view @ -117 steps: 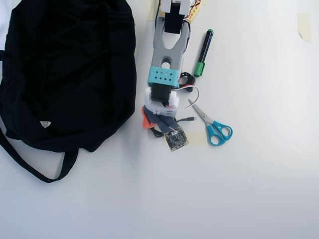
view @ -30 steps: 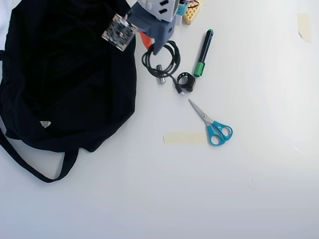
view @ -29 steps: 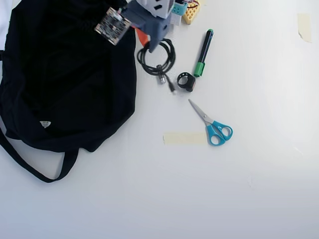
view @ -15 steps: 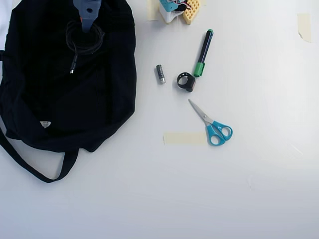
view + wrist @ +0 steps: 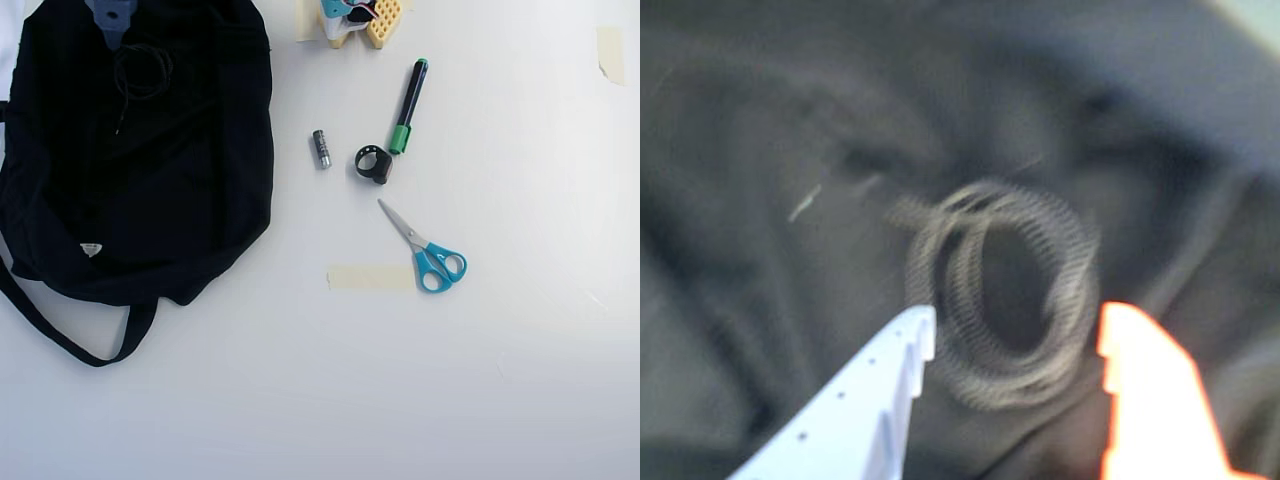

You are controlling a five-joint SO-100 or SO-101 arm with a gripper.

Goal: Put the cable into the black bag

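Observation:
The black bag (image 5: 200, 180) fills the left of the overhead view, its strap (image 5: 60, 335) trailing below. The cable (image 5: 140, 72), a small black coil, lies on the bag's fabric near the top. My gripper (image 5: 112, 18) shows just above the coil at the frame's upper edge. In the blurred wrist view the coiled cable (image 5: 1005, 295) rests on the dark bag (image 5: 770, 180). My gripper (image 5: 1020, 318) stands open, its white finger (image 5: 880, 390) and orange finger (image 5: 1145, 390) to either side of the coil's near edge and not pressing it.
On the white table right of the bag lie a small grey cylinder (image 5: 321, 148), a black ring (image 5: 373, 163), a green-capped marker (image 5: 408, 100), blue-handled scissors (image 5: 428, 255) and a tape strip (image 5: 370, 277). The arm's base (image 5: 355, 15) is at the top.
The gripper carried the cable from the table leftward over the bag. Since half a second ago it has moved farther left, and the coil lies on the fabric.

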